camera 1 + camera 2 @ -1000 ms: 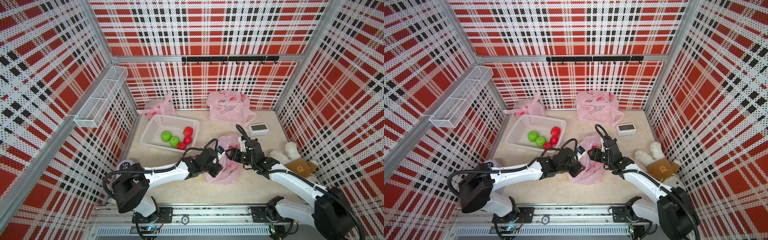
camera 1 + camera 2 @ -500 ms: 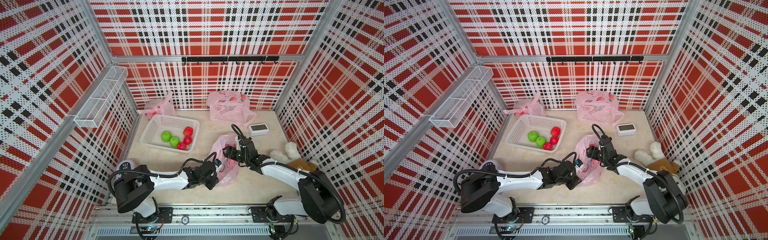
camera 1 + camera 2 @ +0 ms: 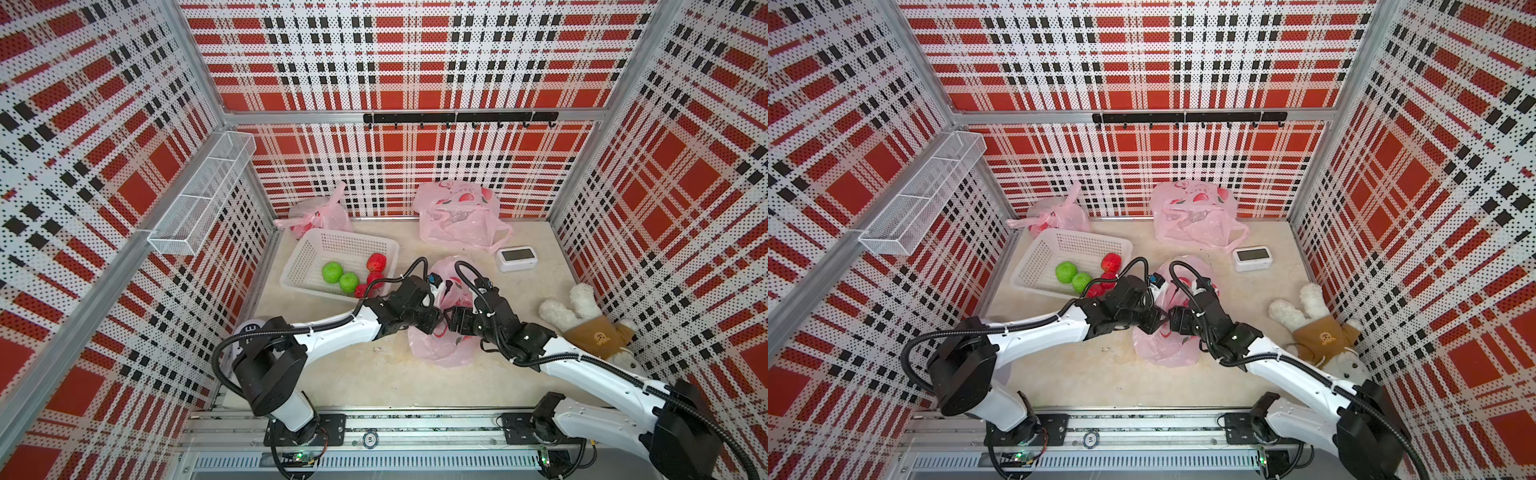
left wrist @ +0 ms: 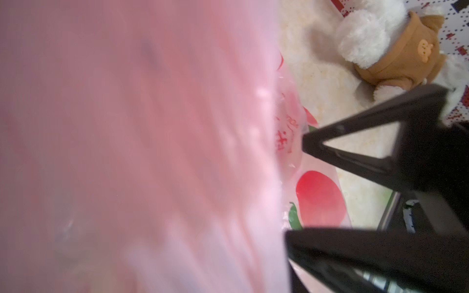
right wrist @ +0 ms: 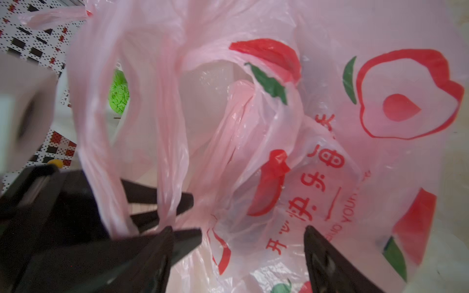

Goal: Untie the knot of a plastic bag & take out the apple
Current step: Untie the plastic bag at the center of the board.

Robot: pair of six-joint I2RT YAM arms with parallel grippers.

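A: Where does the pink plastic bag (image 3: 436,353) lie?

B: On the table (image 3: 365,378), just beside the white basket (image 3: 303,253), off the corner that holds the red fruit (image 3: 376,262). It slumps in a crumpled heap, and its handles stand up as loose loops.

A: And the apple?

B: I cannot make it out. The film carries red and green printing, and what is inside is unclear.

A: The left gripper (image 4: 295,189)?

B: It reaches in from the basket's side, against the top of the bag. Its fingers (image 4: 355,253) stand part-way apart with film between the tips. Whether they pinch it, I cannot tell.

A: The right gripper (image 5: 253,232)?

B: It meets the bag from the side away from the basket, almost tip to tip with the left. Its fingers (image 5: 330,266) are spread wide and pinch nothing.

A: What else is there?

B: Two green fruit (image 3: 332,272) lie in the basket beside the red. A second pink bag (image 3: 318,214), tied at the top, sits right at the basket's back edge. A third pink bag (image 3: 457,212) lies flatter near the basket's far corner, against the back wall (image 3: 395,166). A small white clock (image 3: 517,258) sits past the first bag from the basket. A plush toy (image 3: 590,328) lies farther out that way.
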